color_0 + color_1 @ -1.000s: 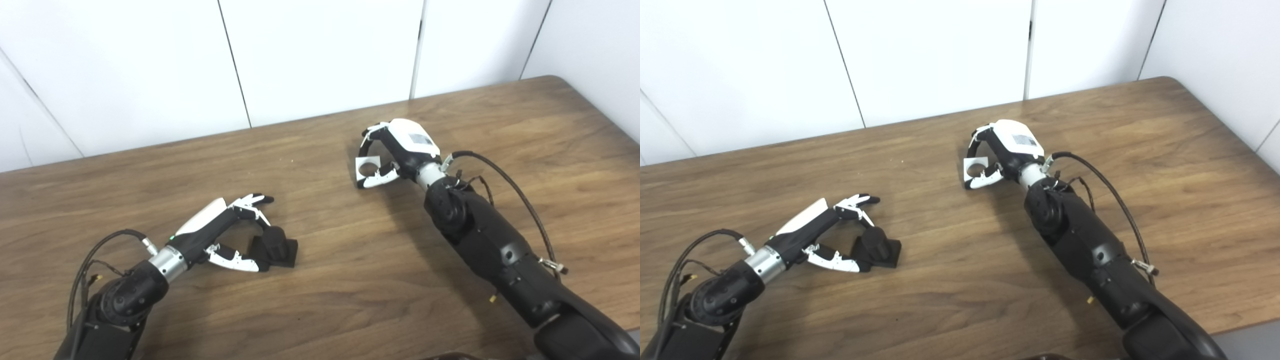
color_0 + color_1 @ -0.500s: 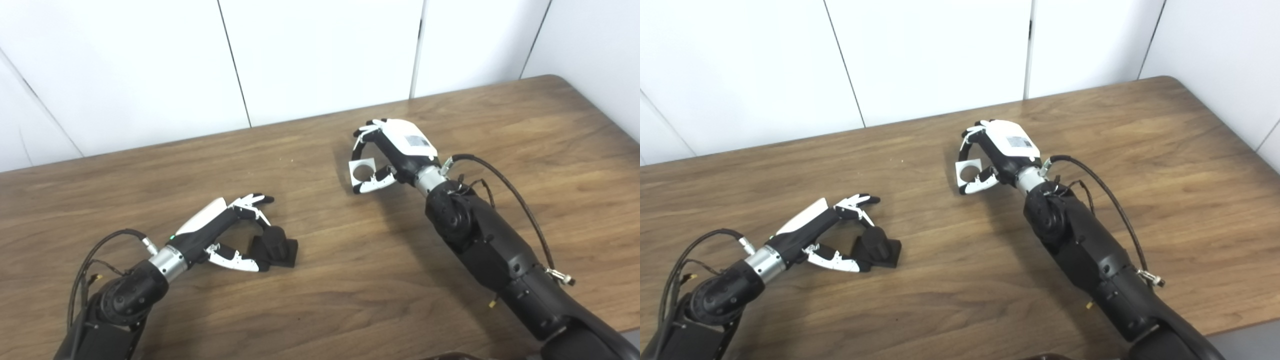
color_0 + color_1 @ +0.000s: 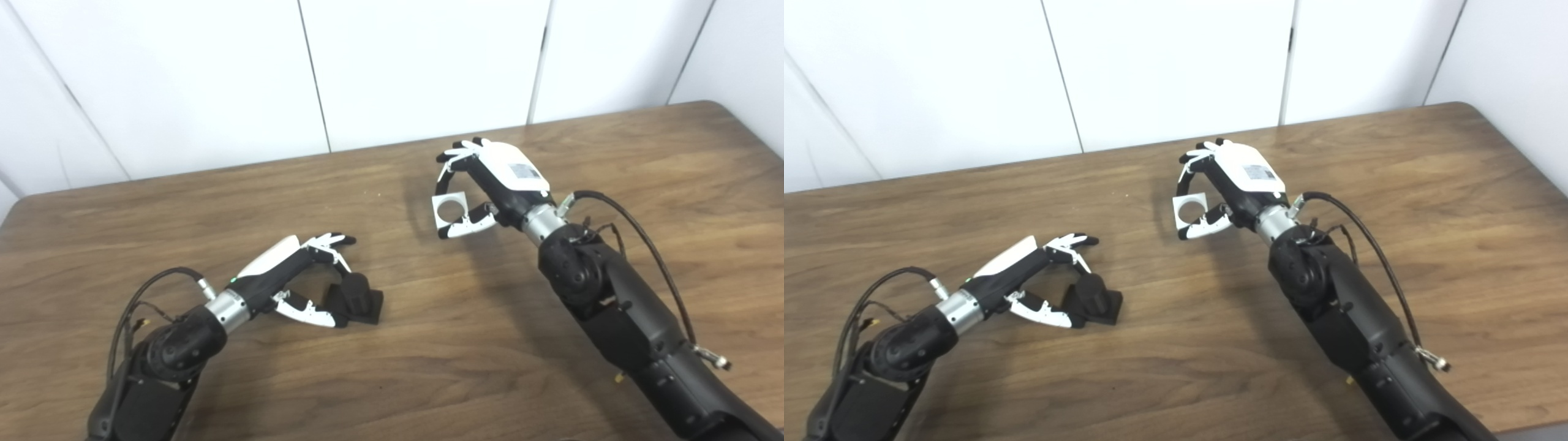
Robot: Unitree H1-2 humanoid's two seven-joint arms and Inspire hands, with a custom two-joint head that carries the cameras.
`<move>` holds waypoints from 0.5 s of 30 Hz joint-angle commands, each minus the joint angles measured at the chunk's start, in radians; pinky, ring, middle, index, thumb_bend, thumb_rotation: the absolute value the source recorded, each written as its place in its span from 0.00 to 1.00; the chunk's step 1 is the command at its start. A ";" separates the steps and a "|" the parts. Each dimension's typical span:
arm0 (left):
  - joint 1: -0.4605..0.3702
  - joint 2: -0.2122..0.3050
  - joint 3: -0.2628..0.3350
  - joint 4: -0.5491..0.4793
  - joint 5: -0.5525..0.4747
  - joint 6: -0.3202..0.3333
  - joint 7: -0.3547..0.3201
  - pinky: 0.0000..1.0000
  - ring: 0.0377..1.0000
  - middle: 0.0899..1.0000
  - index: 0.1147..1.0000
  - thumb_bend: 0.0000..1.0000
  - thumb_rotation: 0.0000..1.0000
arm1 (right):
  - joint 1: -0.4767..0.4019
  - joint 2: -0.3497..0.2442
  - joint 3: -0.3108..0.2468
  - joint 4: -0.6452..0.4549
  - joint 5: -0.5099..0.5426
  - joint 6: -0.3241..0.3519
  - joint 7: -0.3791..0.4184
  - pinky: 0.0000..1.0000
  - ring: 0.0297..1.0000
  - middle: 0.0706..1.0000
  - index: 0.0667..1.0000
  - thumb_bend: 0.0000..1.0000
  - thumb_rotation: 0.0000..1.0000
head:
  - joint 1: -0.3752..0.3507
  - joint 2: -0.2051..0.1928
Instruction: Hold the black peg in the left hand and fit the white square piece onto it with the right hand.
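Black peg [image 3: 357,297], left eye view: sits on its dark square base on the wooden surface [image 3: 429,343], in the near-left part. Left hand [image 3: 288,282]: set around the peg, fingers [image 3: 334,240] arched over its top, thumb low beside the base on the near side. Fingers look half-curled and loose; whether they actually grip the peg cannot be told from here. White square piece [image 3: 449,208], with a round hole through it: held off the surface, well apart from the peg, up and to the right of it. Right hand [image 3: 490,187]: closed on the piece, fingers curled over its top edge, thumb pressing from below; the hole faces the camera. Black cable [image 3: 643,239] loops off the right wrist. White wall panels [image 3: 429,61] behind the surface.

Right eye view: same arrangement from slightly to the side. Peg [image 3: 1093,297] stands upright on its base, left hand [image 3: 1029,275] cupped around it, the thumb lying along the base's near-left edge, a gap showing between the upper fingers and the peg's top. White square piece [image 3: 1190,208] pinched in the right hand [image 3: 1237,180], raised clear of the surface, its shadow falling on the wood just behind.
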 commanded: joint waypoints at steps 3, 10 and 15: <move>0.004 -0.007 -0.029 0.011 0.048 0.042 -0.027 1.00 1.00 0.95 0.43 0.51 0.08 | -0.032 -0.007 -0.017 -0.076 0.014 -0.042 0.022 0.99 0.92 0.81 0.44 0.51 0.14 | 0.043 0.003; 0.002 -0.023 -0.033 0.012 0.056 0.060 -0.022 1.00 1.00 0.95 0.43 0.51 0.08 | -0.026 -0.011 -0.024 -0.129 0.046 -0.058 0.069 1.00 0.92 0.80 0.44 0.51 0.14 | 0.101 0.001; 0.000 -0.031 -0.036 0.020 0.067 0.062 -0.016 1.00 1.00 0.96 0.43 0.51 0.09 | -0.018 0.006 -0.035 -0.163 0.093 -0.056 0.101 0.97 0.91 0.80 0.44 0.51 0.14 | 0.132 0.001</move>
